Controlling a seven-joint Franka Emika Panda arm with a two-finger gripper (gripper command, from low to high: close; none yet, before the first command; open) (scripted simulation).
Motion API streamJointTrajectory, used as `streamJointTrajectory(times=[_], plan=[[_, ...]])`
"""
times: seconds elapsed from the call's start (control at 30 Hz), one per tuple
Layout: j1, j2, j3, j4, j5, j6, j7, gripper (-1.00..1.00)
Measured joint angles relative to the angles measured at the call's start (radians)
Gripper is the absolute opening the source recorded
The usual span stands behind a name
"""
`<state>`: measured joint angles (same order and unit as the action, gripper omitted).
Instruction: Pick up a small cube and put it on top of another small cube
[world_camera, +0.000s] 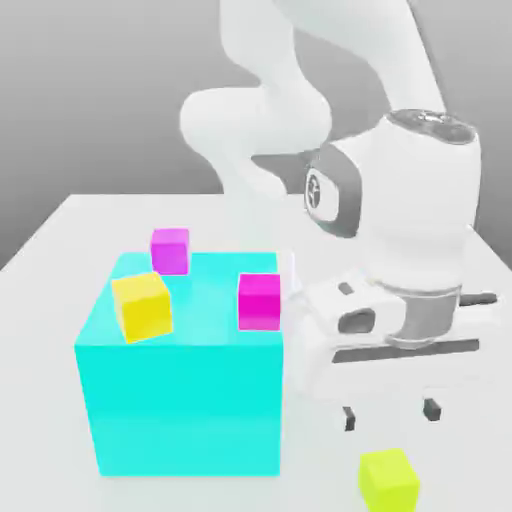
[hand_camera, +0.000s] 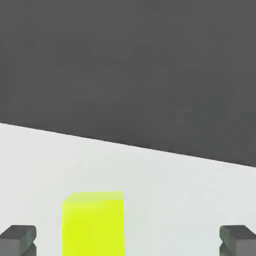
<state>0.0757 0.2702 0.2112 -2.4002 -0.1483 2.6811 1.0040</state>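
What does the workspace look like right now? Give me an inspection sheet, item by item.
Surface: white table, flat.
Job's things: lime cube on the table, apart from the others, below the gripper; violet-magenta cube on top of the big cyan cube, at its far edge.
Clutter: big cyan cube; golden-yellow cube and pink-magenta cube seen against its top.
Grippers: gripper open, above the lime cube, holding nothing; fingertips wide of the cube.
Cables: nothing seen.
Surroundings: plain grey backdrop.
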Motion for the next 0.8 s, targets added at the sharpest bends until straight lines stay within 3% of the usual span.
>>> streamJointTrajectory(times=[0.13, 0.17, 0.43, 0.57, 0.8], plan=[[0.038, 0.145, -0.04, 0.022, -0.047, 0.102, 0.038, 0.0], [0.05, 0.179, -0.055, 0.029, -0.059, 0.129, 0.047, -1.0], [0.044, 0.163, -0.047, 0.026, -0.053, 0.117, 0.043, -1.0], [0.013, 0.05, -0.01, 0.014, 0.001, 0.009, -0.002, -1.0], [-0.085, -0.163, -0.099, 0.046, 0.071, -0.283, 0.011, -1.0]])
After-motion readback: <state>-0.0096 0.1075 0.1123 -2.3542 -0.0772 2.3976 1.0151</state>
